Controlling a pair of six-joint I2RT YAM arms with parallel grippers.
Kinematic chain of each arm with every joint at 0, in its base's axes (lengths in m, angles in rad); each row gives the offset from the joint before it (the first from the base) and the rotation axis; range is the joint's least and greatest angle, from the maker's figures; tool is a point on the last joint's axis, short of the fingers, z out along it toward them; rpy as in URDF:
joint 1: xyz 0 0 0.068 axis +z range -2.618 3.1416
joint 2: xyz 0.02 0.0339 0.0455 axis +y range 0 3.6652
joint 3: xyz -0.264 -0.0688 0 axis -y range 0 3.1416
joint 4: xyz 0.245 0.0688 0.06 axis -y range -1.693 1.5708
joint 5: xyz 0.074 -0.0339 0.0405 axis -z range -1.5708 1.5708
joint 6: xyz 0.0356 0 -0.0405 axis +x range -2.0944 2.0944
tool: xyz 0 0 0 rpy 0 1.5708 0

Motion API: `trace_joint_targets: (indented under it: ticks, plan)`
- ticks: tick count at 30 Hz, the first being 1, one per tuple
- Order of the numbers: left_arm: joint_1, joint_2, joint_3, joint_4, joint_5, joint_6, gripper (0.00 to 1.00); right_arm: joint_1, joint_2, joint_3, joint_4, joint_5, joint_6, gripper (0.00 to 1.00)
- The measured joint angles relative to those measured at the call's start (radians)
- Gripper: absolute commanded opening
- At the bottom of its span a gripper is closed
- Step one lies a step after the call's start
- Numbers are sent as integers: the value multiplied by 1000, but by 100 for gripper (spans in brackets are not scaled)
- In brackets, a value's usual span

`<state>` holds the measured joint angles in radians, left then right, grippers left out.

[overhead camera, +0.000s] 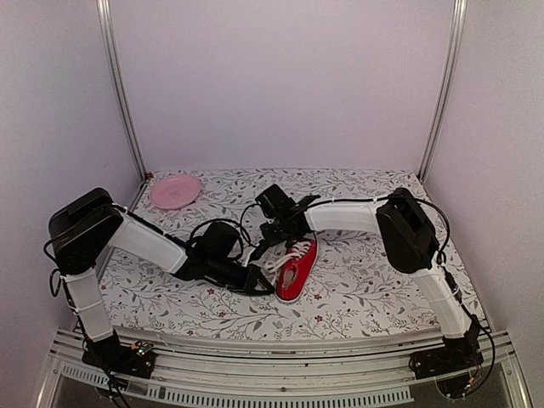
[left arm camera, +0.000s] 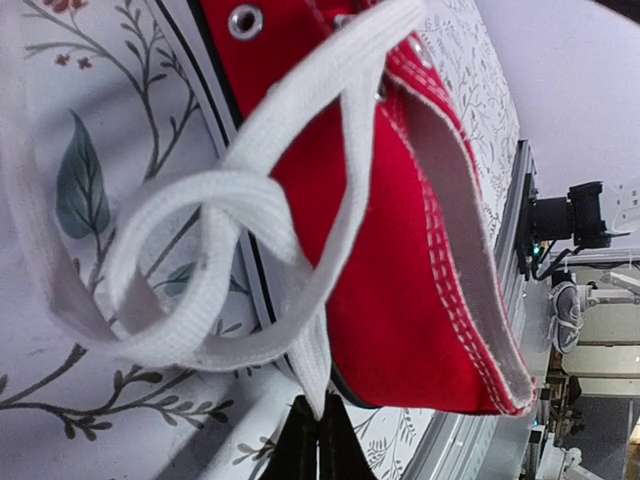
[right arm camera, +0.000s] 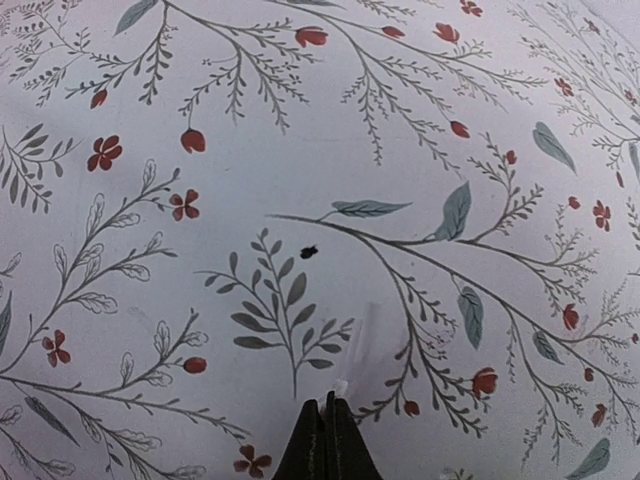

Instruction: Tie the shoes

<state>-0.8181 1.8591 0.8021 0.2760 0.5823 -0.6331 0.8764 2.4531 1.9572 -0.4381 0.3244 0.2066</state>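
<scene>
The red sneaker (overhead camera: 298, 270) with white sole lies on the floral table, toe toward the far side. In the left wrist view the shoe (left arm camera: 410, 300) fills the frame, and its white lace (left arm camera: 200, 200) forms a loose loop beside it. My left gripper (left arm camera: 320, 408) is shut on a strand of this lace at the shoe's left side (overhead camera: 264, 281). My right gripper (overhead camera: 263, 246) is just left of the shoe's toe. In its wrist view the right gripper (right arm camera: 328, 402) is shut, with a small white and clear lace tip (right arm camera: 345, 384) pinched between its tips.
A pink plate (overhead camera: 175, 190) sits at the back left corner. The floral tablecloth (right arm camera: 300, 180) covers the table. White walls with metal posts enclose the table on three sides. A metal rail (overhead camera: 280, 374) runs along the near edge.
</scene>
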Motion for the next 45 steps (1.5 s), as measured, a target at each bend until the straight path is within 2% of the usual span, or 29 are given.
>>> trace_joint_targets:
  ticks: [13, 23, 28, 33, 40, 45]
  plan:
    - [0, -17, -14, -4, -42, -5, 0, -82, -469, -382, 109, 65, 16, 2]
    - [47, -43, -2, -43, -103, 20, 0, -205, -738, -773, 109, 148, 69, 2]
    - [93, -43, 48, -73, -168, 47, 0, -265, -858, -917, 101, 163, 105, 2]
    - [172, -42, 86, -70, -250, 48, 0, -331, -893, -1014, 100, 163, 138, 2]
    - [240, -15, 151, -54, -304, 42, 0, -358, -926, -1067, 98, 140, 172, 2]
    - [243, 24, 213, -50, -294, 44, 0, -359, -1039, -1113, 163, 8, 167, 2]
